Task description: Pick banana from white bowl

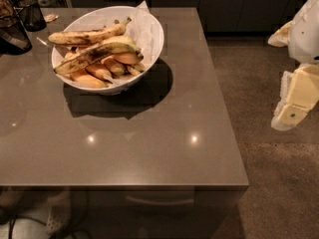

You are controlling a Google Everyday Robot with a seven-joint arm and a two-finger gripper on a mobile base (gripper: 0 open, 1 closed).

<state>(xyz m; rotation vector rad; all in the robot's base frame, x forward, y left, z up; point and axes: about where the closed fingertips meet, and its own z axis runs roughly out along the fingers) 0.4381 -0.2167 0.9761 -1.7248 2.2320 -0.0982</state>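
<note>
The white bowl (156, 38) stands on the brown table at the back left, with white paper (143, 15) sticking up at its far rim. The banana (94, 55), greenish-yellow with dark brown blotches, lies slantwise across the top of the pile in the bowl. A yellower speckled banana (87, 36) with an upturned stem lies behind it. Several short orange-yellow bananas (107, 69) lie under it. My gripper (293, 111), cream and white, hangs at the right edge of the view, beyond the table's right side and over the floor, far from the bowl.
Two dark containers (31, 14) (12, 34) stand at the table's back left corner. The table's right edge (227, 108) runs between bowl and gripper. Dark cabinets line the back. A pair of shoes (57, 210) shows below the front edge.
</note>
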